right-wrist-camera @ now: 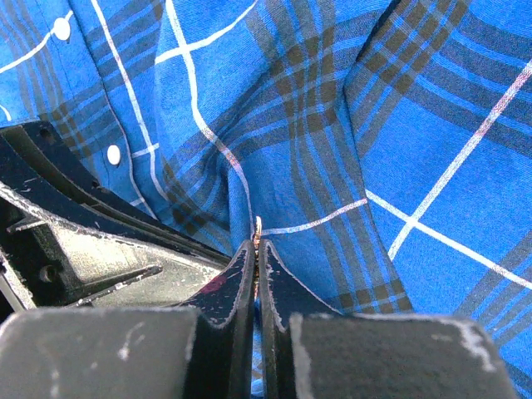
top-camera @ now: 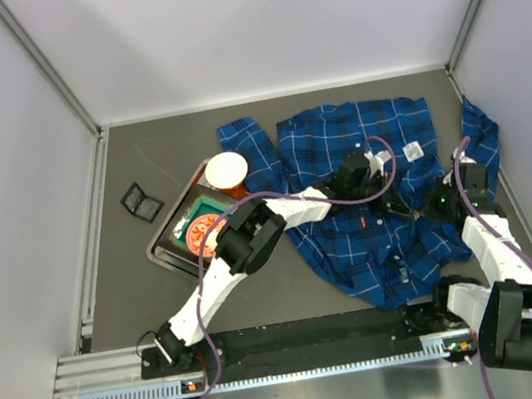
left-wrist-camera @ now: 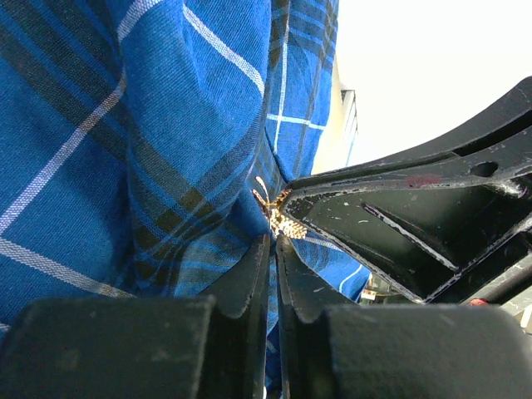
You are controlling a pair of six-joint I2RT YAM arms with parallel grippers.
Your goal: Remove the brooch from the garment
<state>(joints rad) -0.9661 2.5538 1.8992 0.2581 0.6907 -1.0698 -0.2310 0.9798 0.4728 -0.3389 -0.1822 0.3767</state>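
Well, from where I stood the shirt (top-camera: 337, 138) lay spread over the far right part of the dark counter (top-camera: 291, 292), collar end toward me and one sleeve trailing off to the right. Both arms reached in over it and met near its middle.

The brooch (left-wrist-camera: 279, 218) sat on a raised fold of the plaid cloth, pale gold and tiny, right where the two claws came together. The left claw (left-wrist-camera: 273, 243) had its fingers pressed together on that fold just beneath the brooch, with a sliver of blue cloth pinched between them. The right claw (right-wrist-camera: 256, 248) came at it from the other side. Its fingers were drawn together too, their tips clamped on the brooch, a glint of gold showing at the very ends (from its own camera that glint was all I could make out of the pin). Seen from the left wrist, the black tip of the right claw touched the brooch's upper edge.

Two white buttons (right-wrist-camera: 61, 29) ran along the placket just beyond the left claw's body. A small white label (top-camera: 413, 150) lay on the shirt farther back, apart from the claws.

Off to the left a metal tray (top-camera: 159, 249) rested on the counter, touching the shirt's edge, with a white bowl (top-camera: 227, 170) at its far corner.
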